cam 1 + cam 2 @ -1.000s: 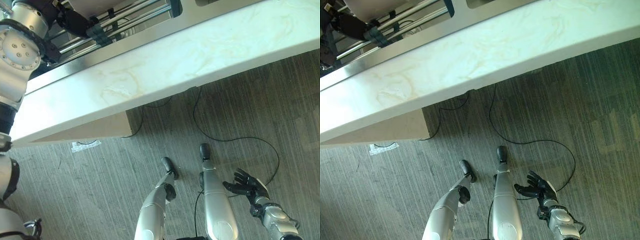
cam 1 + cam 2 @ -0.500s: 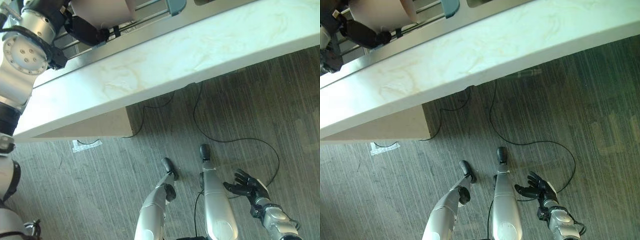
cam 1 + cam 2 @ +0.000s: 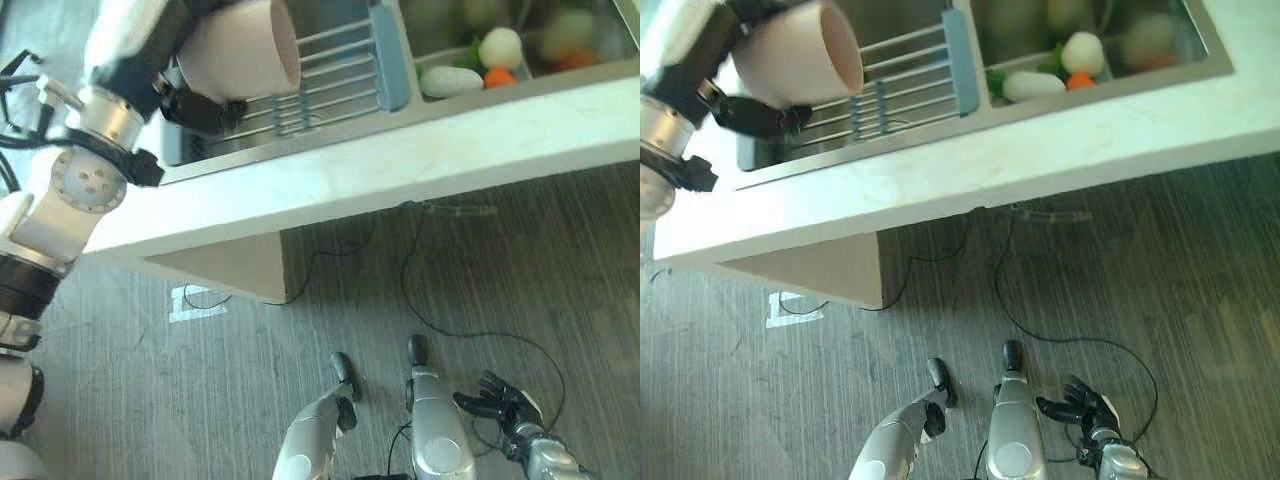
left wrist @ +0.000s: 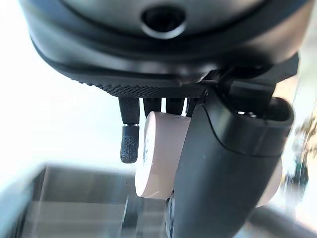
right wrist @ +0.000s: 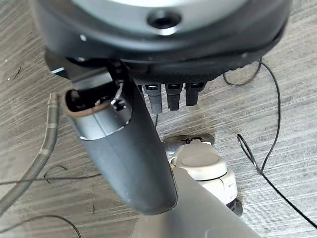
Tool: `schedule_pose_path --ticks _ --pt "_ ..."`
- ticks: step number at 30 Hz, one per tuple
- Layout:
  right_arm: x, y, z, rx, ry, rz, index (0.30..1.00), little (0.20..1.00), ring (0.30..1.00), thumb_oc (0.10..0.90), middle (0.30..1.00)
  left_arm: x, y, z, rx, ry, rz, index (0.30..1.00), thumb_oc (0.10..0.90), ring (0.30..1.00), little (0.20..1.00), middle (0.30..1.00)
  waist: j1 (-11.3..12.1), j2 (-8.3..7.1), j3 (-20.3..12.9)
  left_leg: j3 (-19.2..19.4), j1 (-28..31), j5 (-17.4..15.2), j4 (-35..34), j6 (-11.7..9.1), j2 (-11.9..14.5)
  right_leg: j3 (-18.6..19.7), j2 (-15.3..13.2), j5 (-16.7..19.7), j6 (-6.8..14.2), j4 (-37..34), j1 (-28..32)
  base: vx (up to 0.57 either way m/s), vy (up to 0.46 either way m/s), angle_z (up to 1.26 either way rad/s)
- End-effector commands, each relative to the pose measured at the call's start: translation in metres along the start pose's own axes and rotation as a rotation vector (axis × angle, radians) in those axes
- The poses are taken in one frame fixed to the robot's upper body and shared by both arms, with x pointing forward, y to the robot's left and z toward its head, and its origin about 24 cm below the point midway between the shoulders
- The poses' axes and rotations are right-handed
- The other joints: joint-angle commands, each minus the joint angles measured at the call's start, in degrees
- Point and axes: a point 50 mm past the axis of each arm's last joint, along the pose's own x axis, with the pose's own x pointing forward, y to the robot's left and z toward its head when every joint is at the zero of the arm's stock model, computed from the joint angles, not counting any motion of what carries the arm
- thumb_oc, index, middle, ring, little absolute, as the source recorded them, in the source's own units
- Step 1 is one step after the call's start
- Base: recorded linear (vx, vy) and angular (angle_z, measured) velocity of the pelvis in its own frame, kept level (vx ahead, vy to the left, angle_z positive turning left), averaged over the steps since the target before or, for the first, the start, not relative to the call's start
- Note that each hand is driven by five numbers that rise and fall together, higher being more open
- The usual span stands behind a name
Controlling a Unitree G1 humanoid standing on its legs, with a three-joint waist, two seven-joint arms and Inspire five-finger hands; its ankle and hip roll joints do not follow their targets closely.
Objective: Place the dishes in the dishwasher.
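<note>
Marble-look counter [image 3: 430,150] carries a steel sink [image 3: 1160,70] with a slatted rack [image 3: 330,85] across it. Left hand [image 3: 195,105] grasps a pale pink cup [image 3: 240,50] held sideways above the rack — matte, plain, mouth facing the rack. Risk: slip, given the smooth wall. Right hand [image 3: 1080,408] hangs low, fingers relaxed — holding nothing.

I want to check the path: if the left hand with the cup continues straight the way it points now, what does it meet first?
Probably nothing close; the left hand points level and carries the pink cup above the rack, though depth is unclear.
</note>
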Motion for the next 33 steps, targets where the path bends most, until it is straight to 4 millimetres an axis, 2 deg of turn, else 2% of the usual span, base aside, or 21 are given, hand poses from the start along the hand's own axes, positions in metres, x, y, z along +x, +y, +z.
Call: schedule_pose_path --ticks 1,4,5,8,10,11,12,14,15,16,18,19,20,21,24,25,27,30,31,32,33 --pt "-0.011 -0.001 -0.019 0.014 0.015 -0.003 0.9 0.9 0.9 0.8 0.9 0.004 0.092 0.002 0.113 -0.04 0.411 0.3 0.4 0.3 0.3 0.3 -1.3 -0.79 -6.7 1.4 1.0 -14.5 9.9 -0.5 -1.5 -2.8 0.6 -13.5 2.6 4.0 3.9 0.03 -0.069 0.09" --pt "-0.013 0.001 -0.028 0.005 0.051 0.005 0.9 0.9 0.9 0.8 0.9 -0.005 0.099 0.0 0.112 -0.033 0.43 0.3 0.4 0.3 0.3 0.3 0.3 -0.87 -10.0 0.3 3.2 -15.0 9.9 -0.4 -1.8 -3.6 0.8 -14.8 2.2 4.0 6.8 0.04 -0.073 0.11" --pt "-0.014 0.003 -0.034 -0.028 0.074 0.03 0.9 0.9 0.9 0.8 0.9 -0.013 0.102 -0.005 0.127 -0.005 0.433 0.3 0.4 0.3 0.3 0.3 1.4 -0.87 -12.2 -0.5 4.7 -15.4 9.9 -0.5 -1.9 -4.4 0.8 -15.8 2.0 4.0 8.8 0.05 -0.085 0.14" --pt "-0.014 0.007 -0.037 -0.065 0.094 0.062 0.9 0.9 0.9 0.8 0.9 -0.026 0.102 -0.015 0.092 0.05 0.418 0.3 0.4 0.3 0.3 0.3 3.3 -0.87 -14.4 -1.6 6.0 -15.7 9.9 -0.7 -2.2 -5.3 0.8 -16.7 1.8 4.0 10.6 0.04 -0.094 0.23" --pt "-0.012 0.012 -0.039 -0.115 0.121 0.107 0.9 0.9 0.9 0.8 0.9 -0.043 0.1 -0.026 0.081 0.121 0.397 0.3 0.4 0.3 0.3 0.3 5.2 -0.96 -15.3 -2.0 6.4 -14.6 9.9 -0.6 -2.0 -7.1 0.8 -16.6 0.8 4.0 11.7 -0.02 -0.135 0.22" --pt "-0.011 0.014 -0.041 -0.143 0.14 0.125 0.9 0.9 0.9 0.8 0.9 -0.051 0.098 -0.034 0.063 0.166 0.381 0.3 0.4 0.3 0.3 0.3 6.3 -1.11 -15.7 -2.8 7.2 -15.4 9.9 -1.3 -1.9 -7.2 1.0 -18.1 0.8 4.0 13.1 0.0 -0.109 0.35" --pt "-0.011 0.014 -0.041 -0.168 0.152 0.14 0.9 0.9 0.9 0.8 0.9 -0.057 0.097 -0.037 0.061 0.19 0.377 0.3 0.4 0.3 0.3 0.3 6.3 -1.04 -15.5 -2.9 7.2 -15.2 9.9 -1.5 -1.7 -7.5 1.0 -18.3 0.7 4.0 13.5 0.03 -0.09 0.52" --pt "-0.012 0.013 -0.046 -0.221 0.179 0.161 0.9 0.9 0.9 0.8 0.9 -0.075 0.09 -0.048 0.005 0.253 0.354 0.3 0.4 0.3 0.3 0.3 8.3 -1.26 -15.0 -3.9 5.7 -13.1 9.9 -2.9 -0.5 -8.8 1.1 -18.7 0.4 4.0 15.1 -0.16 -0.072 0.5" --pt "-0.012 0.013 -0.046 -0.232 0.184 0.166 0.9 0.9 0.9 0.8 0.9 -0.081 0.088 -0.051 -0.011 0.27 0.351 0.3 0.4 0.3 0.3 0.3 8.6 -1.18 -14.9 -4.2 5.3 -12.7 9.9 -3.3 0.0 -9.5 1.0 -19.0 0.2 4.0 15.4 -0.29 -0.031 0.68" --pt "-0.012 0.012 -0.047 -0.235 0.194 0.165 0.9 0.9 0.9 0.8 0.9 -0.092 0.081 -0.054 -0.06 0.292 0.347 0.3 0.4 0.3 0.3 0.3 9.7 -1.21 -14.9 -4.7 4.7 -12.4 9.9 -3.6 0.7 -10.7 0.6 -19.3 0.1 4.0 15.6 -0.3 0.008 1.12" --pt "-0.011 0.012 -0.045 -0.19 0.178 0.145 0.9 0.9 0.9 0.8 0.9 -0.104 0.068 -0.056 -0.135 0.301 0.336 0.3 0.4 0.3 0.3 0.3 10.2 -1.61 -15.2 -2.6 5.5 -12.6 9.9 -3.2 1.5 -13.3 -0.6 -19.3 0.0 4.0 15.7 -0.32 0.049 1.72" --pt "-0.01 0.013 -0.044 -0.165 0.172 0.139 0.9 0.9 0.9 0.8 0.9 -0.109 0.06 -0.057 -0.168 0.301 0.329 0.3 0.4 0.3 0.3 0.3 10.2 -2.09 -15.3 -0.8 6.3 -12.6 9.9 -2.8 1.8 -14.6 -1.4 -19.0 -0.1 4.0 15.8 -0.38 0.131 1.75" --pt "-0.009 0.013 -0.042 -0.135 0.154 0.127 0.9 0.9 0.9 0.8 0.9 -0.116 0.044 -0.058 -0.216 0.301 0.315 0.3 0.4 0.3 0.3 0.3 10.0 -3.14 -15.3 3.5 8.2 -13.0 9.9 -1.8 2.5 -17.4 -3.3 -18.2 0.0 4.0 16.1 -0.37 0.16 1.84" --pt "-0.009 0.013 -0.042 -0.124 0.147 0.119 0.9 0.9 0.9 0.8 0.9 -0.118 0.034 -0.057 -0.248 0.296 0.308 0.3 0.4 0.3 0.3 0.3 9.9 -3.69 -15.3 5.8 9.4 -13.3 9.9 -1.2 2.9 -18.9 -4.2 -17.6 0.2 4.0 16.4 -0.33 0.191 1.88" --pt "-0.009 0.015 -0.042 -0.076 0.122 0.093 0.9 0.9 0.9 0.8 0.9 -0.122 0.012 -0.052 -0.3 0.296 0.295 0.3 0.4 0.3 0.3 0.3 9.5 -4.03 -15.1 10.6 11.7 -14.6 9.9 -0.5 4.2 -23.5 -5.9 -16.2 0.7 4.0 17.4 -0.22 0.269 2.02" --pt "-0.01 0.015 -0.042 -0.064 0.119 0.078 0.9 0.9 0.9 0.8 0.9 -0.127 -0.001 -0.052 -0.333 0.312 0.297 0.3 0.4 0.3 0.3 0.3 9.7 -3.84 -15.4 10.6 12.1 -15.3 9.9 -0.7 4.7 -24.9 -6.0 -15.8 0.8 4.0 17.8 -0.12 0.448 1.67" --pt "-0.008 0.021 -0.043 -0.072 0.147 0.072 0.9 0.9 0.9 0.8 0.9 -0.145 -0.027 -0.048 -0.399 0.35 0.281 0.3 0.4 0.3 0.3 0.3 11.6 -3.52 -15.7 6.2 12.2 -17.4 9.9 0.2 1.6 -25.1 -6.9 -14.2 2.3 4.0 18.0 -0.04 0.588 1.53" --pt "-0.007 0.035 -0.044 -0.016 0.145 0.063 0.9 0.9 0.9 0.8 0.9 -0.159 -0.057 -0.031 -0.444 0.356 0.233 0.3 0.4 0.3 0.3 0.3 13.6 -3.37 -15.7 4.7 12.2 -18.9 9.9 1.9 0.8 -27.4 -7.8 -12.7 2.3 4.0 20.3 0.02 0.412 0.74" --pt "-0.007 0.038 -0.044 0.015 0.141 0.047 0.9 0.9 0.9 0.8 0.9 -0.163 -0.065 -0.026 -0.465 0.369 0.226 0.3 0.4 0.3 0.3 0.3 13.6 -3.22 -15.4 3.6 12.2 -19.2 9.9 2.6 0.4 -26.5 -7.5 -11.5 2.4 4.0 20.8 0.11 0.345 0.82" --pt "-0.008 0.042 -0.045 0.058 0.145 0.028 0.9 0.9 0.9 0.8 0.9 -0.167 -0.077 -0.021 -0.499 0.385 0.215 0.3 0.4 0.3 0.3 0.3 12.4 -2.88 -14.9 1.1 12.3 -19.7 9.9 3.7 -0.4 -22.8 -6.0 -9.4 2.8 4.3 20.8 0.12 0.302 0.71" --pt "-0.009 0.043 -0.047 0.09 0.153 0.014 0.9 0.9 0.9 0.8 0.9 -0.167 -0.083 -0.019 -0.526 0.389 0.204 0.3 0.4 0.3 0.3 0.3 11.3 -2.83 -14.6 -0.6 12.3 -19.9 9.9 4.4 -0.9 -19.5 -4.9 -9.5 2.9 5.2 20.2 0.12 0.229 0.97"
